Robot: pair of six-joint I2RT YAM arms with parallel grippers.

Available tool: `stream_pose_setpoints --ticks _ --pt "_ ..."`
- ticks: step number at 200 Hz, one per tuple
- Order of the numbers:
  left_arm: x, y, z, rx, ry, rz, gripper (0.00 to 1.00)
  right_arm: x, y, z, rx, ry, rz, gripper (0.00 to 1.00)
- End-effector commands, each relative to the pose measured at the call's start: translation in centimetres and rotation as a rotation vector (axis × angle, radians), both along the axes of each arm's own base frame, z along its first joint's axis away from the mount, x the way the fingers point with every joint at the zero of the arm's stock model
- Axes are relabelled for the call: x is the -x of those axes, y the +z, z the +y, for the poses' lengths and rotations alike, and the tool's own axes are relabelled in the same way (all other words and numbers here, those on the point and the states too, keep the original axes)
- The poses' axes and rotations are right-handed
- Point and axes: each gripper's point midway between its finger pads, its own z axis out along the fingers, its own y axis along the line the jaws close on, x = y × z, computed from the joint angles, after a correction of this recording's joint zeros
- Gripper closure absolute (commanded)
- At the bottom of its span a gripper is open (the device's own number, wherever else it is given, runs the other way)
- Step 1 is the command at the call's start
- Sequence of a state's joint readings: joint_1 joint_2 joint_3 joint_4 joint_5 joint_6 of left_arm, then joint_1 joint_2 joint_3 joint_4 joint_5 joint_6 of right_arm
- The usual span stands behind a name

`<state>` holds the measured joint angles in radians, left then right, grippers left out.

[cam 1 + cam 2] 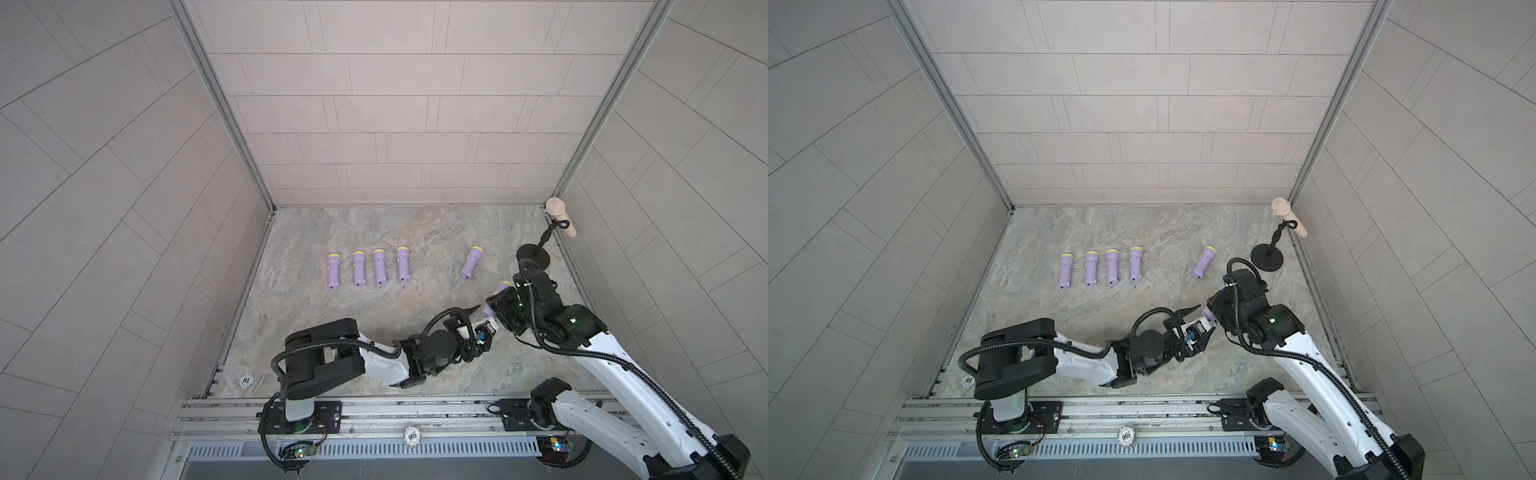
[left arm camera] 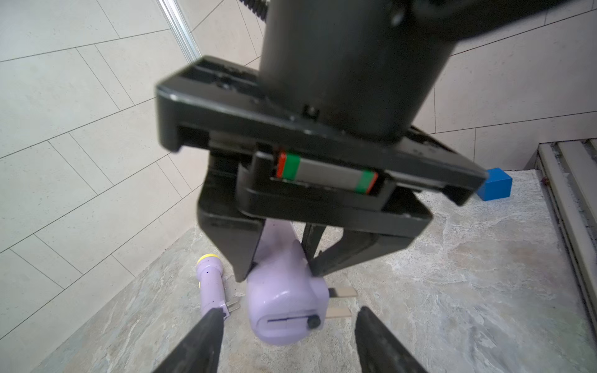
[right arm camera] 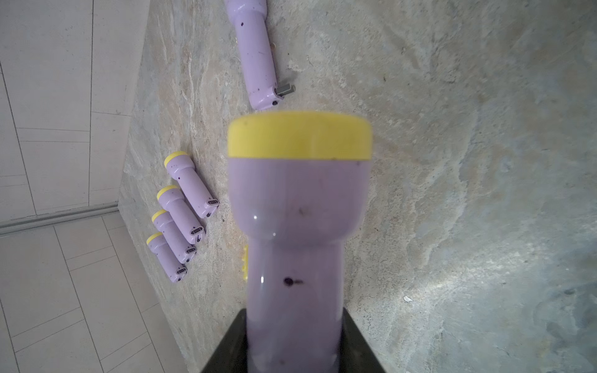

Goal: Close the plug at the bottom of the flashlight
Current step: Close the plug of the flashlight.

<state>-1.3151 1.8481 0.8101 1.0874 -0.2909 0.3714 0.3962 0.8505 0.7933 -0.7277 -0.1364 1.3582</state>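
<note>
My right gripper is shut on the body of a purple flashlight with a yellow head and holds it off the table. In the left wrist view the flashlight's bottom end faces the camera. The plug's two metal prongs stick out sideways from it. My left gripper is open, with one finger on each side of that bottom end, and a gap on both sides. In both top views the two grippers meet at the right of the table, the left gripper just below the flashlight.
Several purple flashlights lie in a row at the table's middle left. Another flashlight lies apart to the right with its prongs out. A black stand holding a beige handle is in the far right corner. A blue block sits by the wall.
</note>
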Motion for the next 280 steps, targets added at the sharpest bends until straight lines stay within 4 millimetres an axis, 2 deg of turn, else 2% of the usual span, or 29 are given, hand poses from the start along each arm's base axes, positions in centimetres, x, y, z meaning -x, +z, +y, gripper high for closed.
stream_pose_setpoints --ticks 1,116,280 --pt "-0.16 0.08 -0.60 -0.007 -0.008 -0.015 0.35 -0.10 0.15 -0.19 0.000 -0.003 -0.022 1.00" --pt "-0.22 -0.12 -0.47 -0.026 -0.006 -0.025 0.43 -0.01 -0.03 -0.12 -0.005 0.001 -0.023 1.00" --pt "-0.34 -0.06 -0.65 -0.025 -0.007 -0.028 0.49 0.05 -0.42 0.02 -0.015 0.003 -0.020 1.00"
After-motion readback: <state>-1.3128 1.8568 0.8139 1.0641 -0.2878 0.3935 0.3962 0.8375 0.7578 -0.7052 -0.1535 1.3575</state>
